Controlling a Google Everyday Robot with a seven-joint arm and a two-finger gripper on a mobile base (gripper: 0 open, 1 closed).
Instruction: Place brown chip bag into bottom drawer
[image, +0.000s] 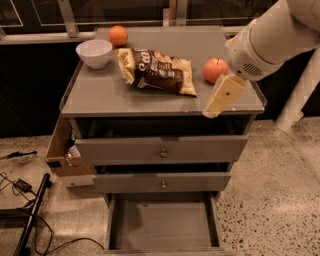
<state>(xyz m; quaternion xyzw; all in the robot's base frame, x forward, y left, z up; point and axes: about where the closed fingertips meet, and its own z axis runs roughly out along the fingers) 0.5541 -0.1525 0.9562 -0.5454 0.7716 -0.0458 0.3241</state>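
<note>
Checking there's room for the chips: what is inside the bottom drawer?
The bottom drawer shows only bare grey floor; its rear, under the middle drawer, is hidden. The gripper hangs at the right front edge of the cabinet top.

brown chip bag (157, 70) on cabinet top (100, 92), gripper (220, 97) near apple (215, 70), bottom drawer (162, 227) open

Cream pincer (213, 108) over right edge of grey cabinet (100, 95); brown, tan-ended chip bag (157, 73).
</note>
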